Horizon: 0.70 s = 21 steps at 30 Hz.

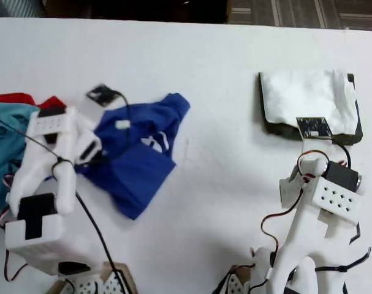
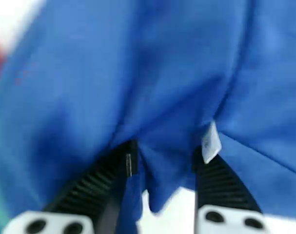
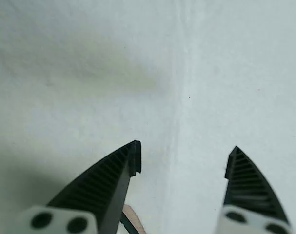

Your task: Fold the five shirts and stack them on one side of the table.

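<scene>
Blue shirt: the blue shirt [image 1: 136,159] lies crumpled and unfolded at the centre left of the high view, on the white table [image 1: 222,61].
Left claw: the left claw [image 2: 162,156] sits low on the shirt's left edge, its jaws apart with a ridge of blue cloth between them. I cannot see a firm pinch.
Right claw: the right claw [image 3: 184,151] has its jaws apart with nothing between them, over bare table at the lower right of the high view.
Risk, thin grip: if the left claw shuts on this ridge alone, it probably takes one layer, and the rest would drag into a tighter bunch.
Risk, one-sided pull: the right arm [image 1: 320,202] is well apart from the shirt, so a lift from the left alone would likely twist the cloth rather than spread it.
Risk, snag: a black cable [image 1: 125,113] crosses the shirt's upper part and could catch a sleeve.
Nearby pile: a red shirt [image 1: 14,98] and a teal shirt [image 1: 5,141] lie at the left edge, just beside the left arm, where a sweep could drag them along.
Stack: a folded white shirt [image 1: 305,98] rests on a dark shirt [image 1: 277,130] at the upper right, just above the right arm, which stands in the path there.
</scene>
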Motion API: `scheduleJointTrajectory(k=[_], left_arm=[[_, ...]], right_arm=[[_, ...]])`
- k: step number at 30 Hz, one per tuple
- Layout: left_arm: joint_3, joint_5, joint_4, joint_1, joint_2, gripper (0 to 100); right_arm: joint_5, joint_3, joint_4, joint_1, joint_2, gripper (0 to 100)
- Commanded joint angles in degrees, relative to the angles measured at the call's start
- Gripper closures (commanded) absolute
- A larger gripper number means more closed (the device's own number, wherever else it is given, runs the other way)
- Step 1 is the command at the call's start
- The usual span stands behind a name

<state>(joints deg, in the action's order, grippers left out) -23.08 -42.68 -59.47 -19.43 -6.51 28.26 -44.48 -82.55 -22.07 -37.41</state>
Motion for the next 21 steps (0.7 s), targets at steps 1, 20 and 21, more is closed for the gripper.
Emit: scheduleJointTrajectory(k=[1,20,21], left_arm=[[-0.3,-0.3,11.3,-4.2,0.2,80],[28.1,6.9,-21.7,-3.4,-1.9,80],[29.6,6.9,-24.0,-3.2,-1.9,80]], right_arm=[[0.5,0.3,0.6,0.6,-1.5,71.9],[0.0,-0.3,7.0,0.8,-1.5,71.9],[0.0,-1.2,8.5,1.6,-1.5,71.9]])
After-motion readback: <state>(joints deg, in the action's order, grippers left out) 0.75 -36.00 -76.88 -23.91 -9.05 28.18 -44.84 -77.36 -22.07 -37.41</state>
